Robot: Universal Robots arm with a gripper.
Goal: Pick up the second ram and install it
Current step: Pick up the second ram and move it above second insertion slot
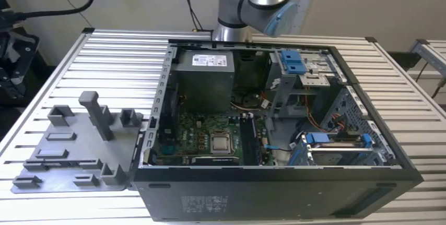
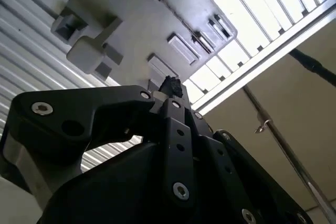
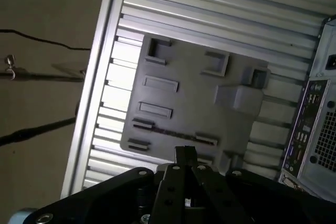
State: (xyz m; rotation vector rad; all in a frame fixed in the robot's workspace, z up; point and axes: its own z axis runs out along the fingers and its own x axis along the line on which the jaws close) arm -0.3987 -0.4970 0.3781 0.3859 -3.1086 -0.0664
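Standing on edge in the grey holder tray (image 3: 199, 103), what I take to be the second ram (image 3: 173, 132) reads in the first wrist view as a thin dark strip. It is caught between slotted posts at its two ends, I judge so that its long top edge is offered up for a pinch from above. The tray's other pockets and blocks look to be made for other parts. The gripper (image 3: 185, 153) hangs over this tray, well apart from it, with its tips drawn together and nothing between them that I can see; in the second wrist view the gripper (image 2: 170, 85) shows the same closed tips against the tray. I read this as a high approach pose, the stick not yet touched. In the exterior view the tray (image 1: 70, 152) lies on the slatted table (image 1: 118, 52), just beside the open computer case (image 1: 279, 193), which lies on its side so the motherboard (image 1: 202, 131) and its black slot rails (image 1: 249, 141) face upward.
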